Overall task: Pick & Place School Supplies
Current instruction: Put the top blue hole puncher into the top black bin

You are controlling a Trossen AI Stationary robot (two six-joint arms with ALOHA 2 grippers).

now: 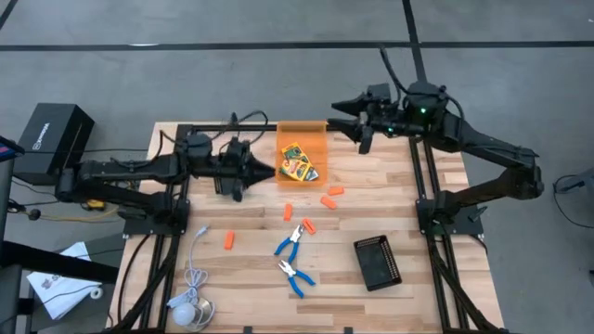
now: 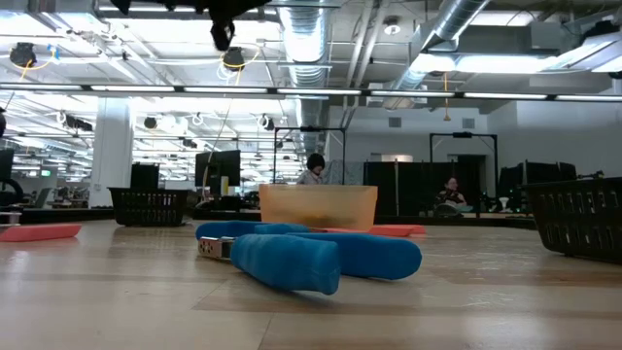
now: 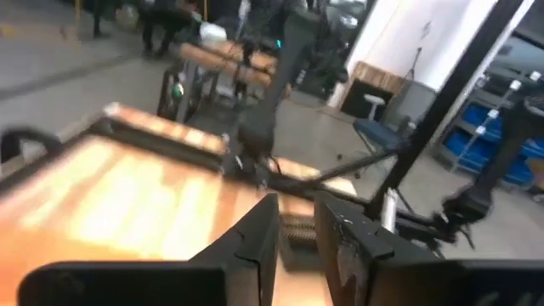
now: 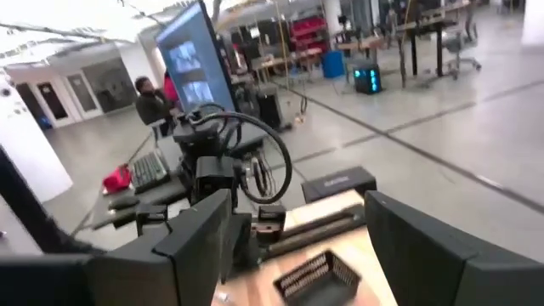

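Observation:
Two yellow-and-green crayon boxes (image 1: pixel 296 162) lie inside the orange translucent bin (image 1: pixel 302 132). Several short orange pieces (image 1: pixel 327 200) are scattered on the wood in front of the bin, one of them farther left (image 1: pixel 228 240). Two blue-handled scissor-like tools (image 1: pixel 290 241) (image 1: pixel 295 276) lie flat near the table's middle; their blue handles (image 2: pixel 311 255) fill the low view. My left gripper (image 1: pixel 269 172) (image 3: pixel 297 223) hovers at the bin's left side, pointing at it, fingers slightly open and holding nothing. My right gripper (image 1: pixel 348 121) (image 4: pixel 297 238) hangs open above the bin's far right corner.
A black rectangular tray (image 1: pixel 379 262) sits at the near right. A white cable with a round puck (image 1: pixel 190 306) lies at the near left corner. Black frame rails (image 1: pixel 422 167) run along both sides of the table. People sit in the room beyond (image 2: pixel 314 167).

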